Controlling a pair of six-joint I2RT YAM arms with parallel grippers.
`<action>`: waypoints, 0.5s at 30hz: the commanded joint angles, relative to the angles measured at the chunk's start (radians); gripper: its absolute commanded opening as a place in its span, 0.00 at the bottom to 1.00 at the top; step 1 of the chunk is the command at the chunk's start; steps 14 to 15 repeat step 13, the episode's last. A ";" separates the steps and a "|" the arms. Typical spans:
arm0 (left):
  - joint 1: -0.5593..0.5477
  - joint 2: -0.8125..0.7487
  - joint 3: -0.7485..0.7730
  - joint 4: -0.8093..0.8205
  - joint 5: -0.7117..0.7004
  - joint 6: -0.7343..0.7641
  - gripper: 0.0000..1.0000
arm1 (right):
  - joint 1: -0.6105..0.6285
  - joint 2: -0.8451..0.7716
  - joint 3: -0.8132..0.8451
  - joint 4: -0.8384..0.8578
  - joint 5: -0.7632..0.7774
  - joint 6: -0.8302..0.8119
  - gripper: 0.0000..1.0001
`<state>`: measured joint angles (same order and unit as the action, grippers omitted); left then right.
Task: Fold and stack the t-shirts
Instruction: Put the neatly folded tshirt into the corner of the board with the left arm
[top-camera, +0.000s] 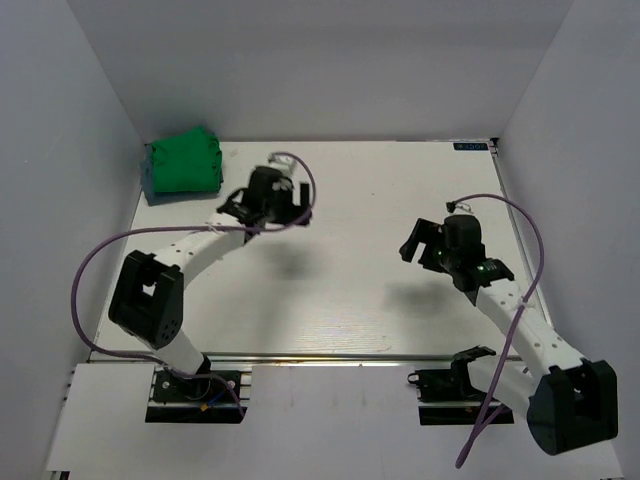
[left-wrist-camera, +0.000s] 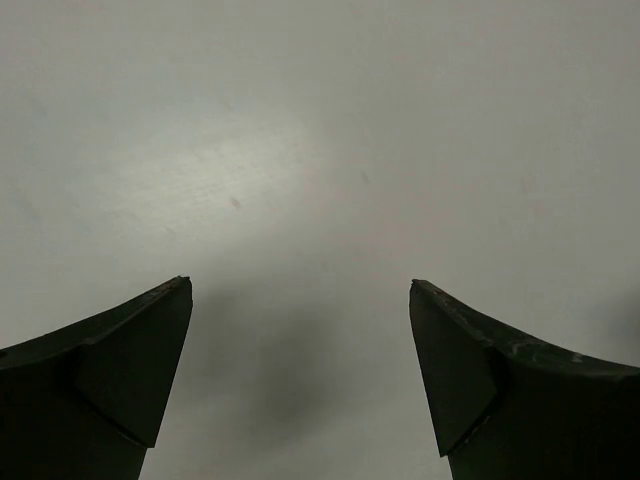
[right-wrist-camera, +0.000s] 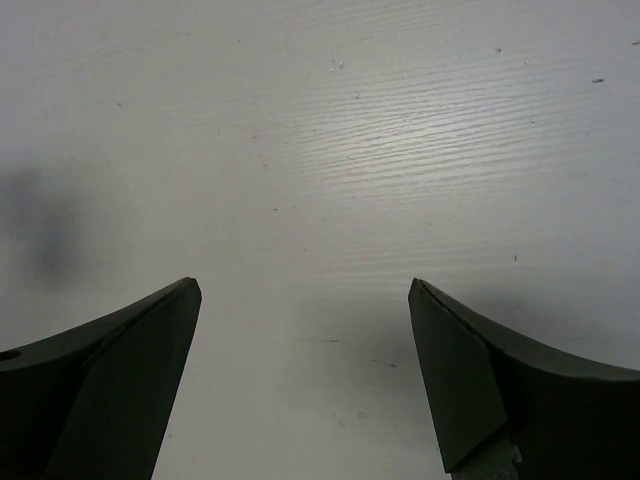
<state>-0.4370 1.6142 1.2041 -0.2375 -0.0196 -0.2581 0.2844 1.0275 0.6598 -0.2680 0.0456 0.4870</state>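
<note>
The bright green t-shirt (top-camera: 184, 163) lies folded in a compact bundle at the far left corner of the table. A thin slate grey-blue edge (top-camera: 170, 197) shows under its near side, which seems to be the other t-shirt beneath it. My left gripper (top-camera: 265, 216) is open and empty over bare table, just right of the bundle and apart from it. The left wrist view shows only tabletop between its open jaws (left-wrist-camera: 300, 290). My right gripper (top-camera: 420, 245) is open and empty over the right half of the table. The right wrist view (right-wrist-camera: 305, 290) shows bare table.
The white table (top-camera: 350, 290) is boxed in by pale walls at the left, back and right. Purple cables (top-camera: 100, 260) loop off both arms. The arm bases (top-camera: 195, 385) sit on the near edge.
</note>
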 joint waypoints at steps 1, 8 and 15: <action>-0.097 -0.046 -0.130 0.095 0.039 -0.055 1.00 | 0.004 -0.063 -0.046 -0.004 0.069 -0.002 0.90; -0.236 -0.074 -0.147 0.023 -0.106 -0.069 1.00 | 0.001 -0.142 -0.129 0.016 0.088 0.030 0.90; -0.275 -0.099 -0.187 0.052 -0.106 -0.069 1.00 | 0.002 -0.159 -0.150 0.061 0.047 0.019 0.90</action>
